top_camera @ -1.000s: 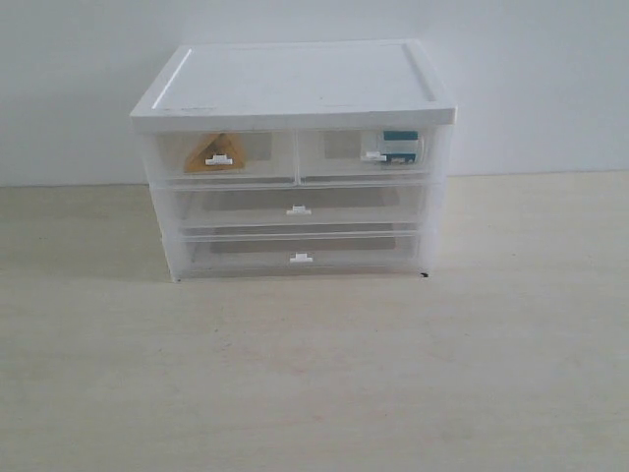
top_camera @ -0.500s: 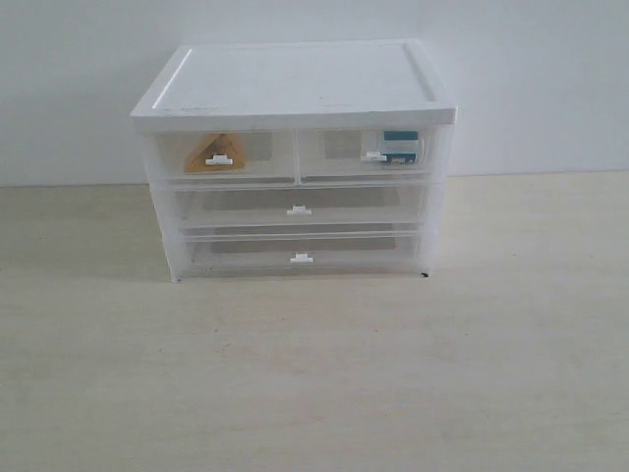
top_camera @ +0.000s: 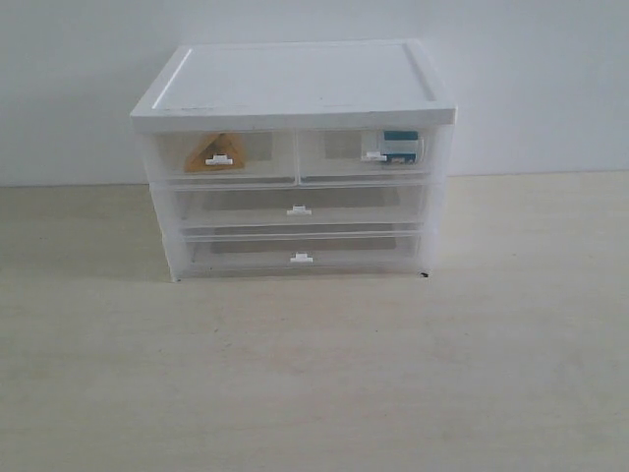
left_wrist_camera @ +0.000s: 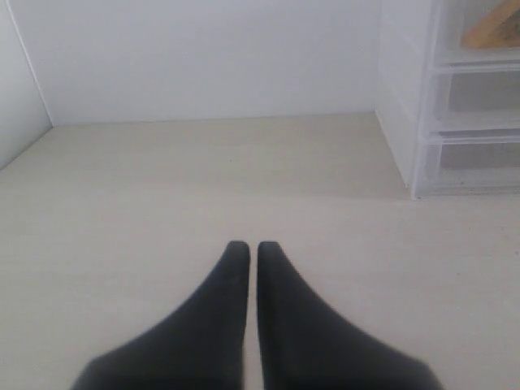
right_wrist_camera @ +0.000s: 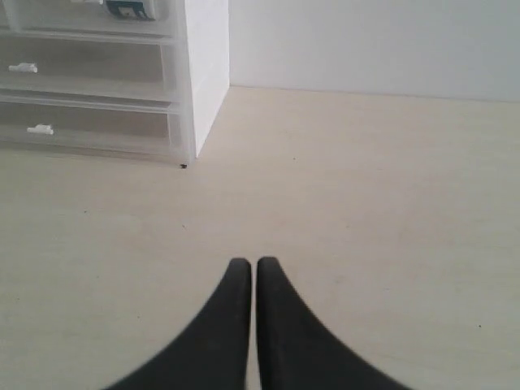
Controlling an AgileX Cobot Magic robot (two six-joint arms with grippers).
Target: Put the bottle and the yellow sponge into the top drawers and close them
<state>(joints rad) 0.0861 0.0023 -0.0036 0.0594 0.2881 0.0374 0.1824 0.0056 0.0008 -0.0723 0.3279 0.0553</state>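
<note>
The yellow sponge (top_camera: pixel 215 152) lies inside the top left drawer (top_camera: pixel 265 157), which is pushed in flush. The bottle (top_camera: pixel 398 147) with its teal label lies inside the top right drawer (top_camera: pixel 339 162), also pushed in. A corner of the sponge (left_wrist_camera: pixel 494 28) shows in the left wrist view, and the bottle's label (right_wrist_camera: pixel 130 8) in the right wrist view. My left gripper (left_wrist_camera: pixel 253 250) is shut and empty over the table, left of the unit. My right gripper (right_wrist_camera: pixel 253 266) is shut and empty, right of the unit. Neither gripper appears in the exterior view.
The white-topped drawer unit (top_camera: pixel 295 84) stands at the back of the pale wooden table (top_camera: pixel 314 374), against a white wall. Its two full-width drawers (top_camera: pixel 300 209) are shut. A tiny dark speck (right_wrist_camera: pixel 183 166) lies by the unit's right front corner.
</note>
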